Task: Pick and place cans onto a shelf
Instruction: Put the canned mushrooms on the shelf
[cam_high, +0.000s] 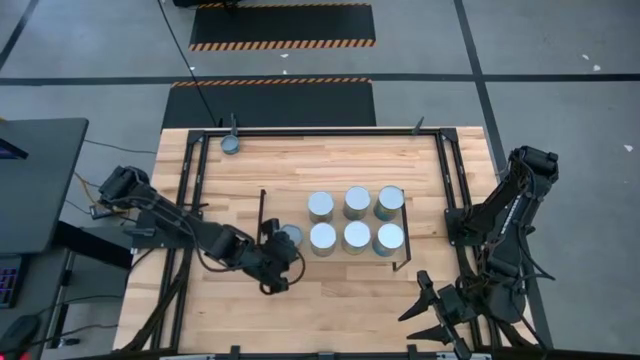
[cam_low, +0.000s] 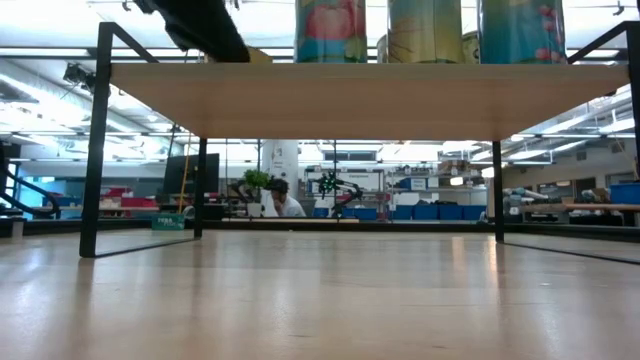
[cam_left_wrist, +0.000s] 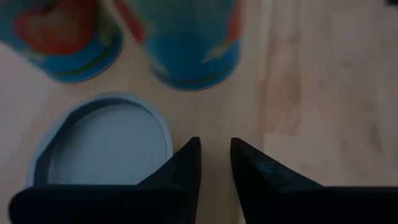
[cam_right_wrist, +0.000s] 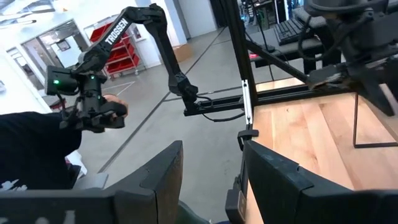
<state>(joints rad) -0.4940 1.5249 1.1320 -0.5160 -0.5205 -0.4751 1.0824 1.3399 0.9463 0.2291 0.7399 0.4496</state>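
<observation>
Cans on the shelf: six cans stand in two rows of three at the middle of the high view, e.g. the upper-left one (cam_high: 321, 206) and the lower-right one (cam_high: 388, 238); their round tops are silver-grey, and the low view shows printed blue and red labels on their sides (cam_low: 331, 30).
Seventh can: it (cam_high: 290, 236) stands just left of the lower row, at the shelf's left end; the left wrist view shows its pale round top (cam_left_wrist: 102, 149) in the lower left of the frame, beside the fingers and not between them.
Eighth can: it (cam_high: 231, 144) sits alone on the desk near the upper-left corner of the rail frame, well apart from the others.
Shelf: the light-wood board (cam_low: 360, 100) fills the upper part of the low view, held up by thin black wire end frames (cam_low: 95, 150).
Left claw: it (cam_high: 277, 262) is at centre-left of the high view, just below and left of the seventh can; in the left wrist view its two dark fingers (cam_left_wrist: 186, 168) are almost together with a narrow bare gap between them, gripping nothing.
Right claw: it (cam_high: 432, 312) waits at the lower right of the high view, well apart from the shelf; its fingers (cam_right_wrist: 163, 171) are partly open and empty.
Desk: light-wood top (cam_high: 330, 310) edged by a black rail frame (cam_high: 320, 130).
</observation>
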